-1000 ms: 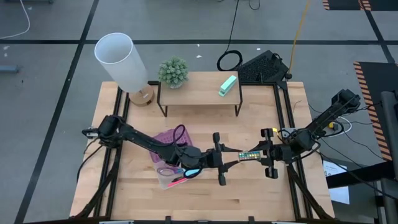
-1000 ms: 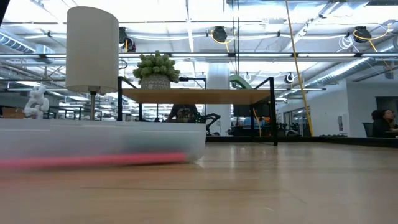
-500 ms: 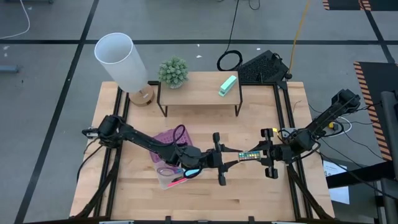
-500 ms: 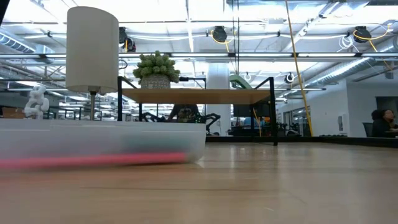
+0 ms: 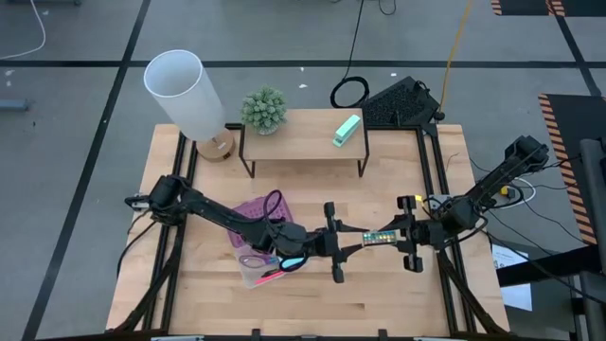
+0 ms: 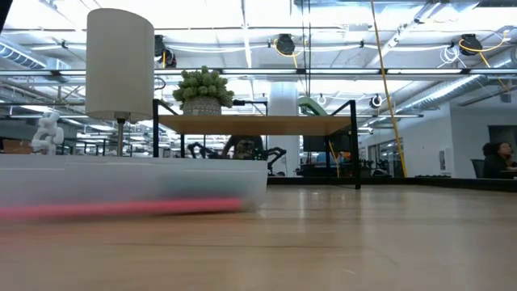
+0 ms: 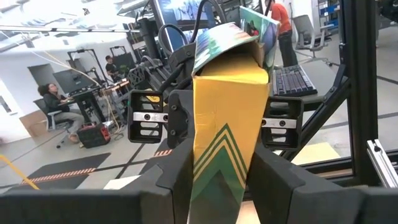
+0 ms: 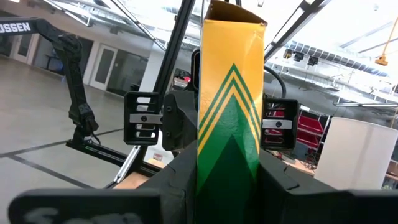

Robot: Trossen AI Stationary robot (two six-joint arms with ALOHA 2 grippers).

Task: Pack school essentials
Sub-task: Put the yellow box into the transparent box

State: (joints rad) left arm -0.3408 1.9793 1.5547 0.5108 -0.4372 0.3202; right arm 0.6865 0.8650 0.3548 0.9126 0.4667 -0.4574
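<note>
Gripping opposite ends of the yellow-green crayon box, the left gripper and right gripper meet above the table.

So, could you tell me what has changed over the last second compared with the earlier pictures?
Nothing visibly changed. The left gripper and the right gripper both stay shut on the crayon box, held between them above the table; the clear case and the lamp are where they were.
</note>
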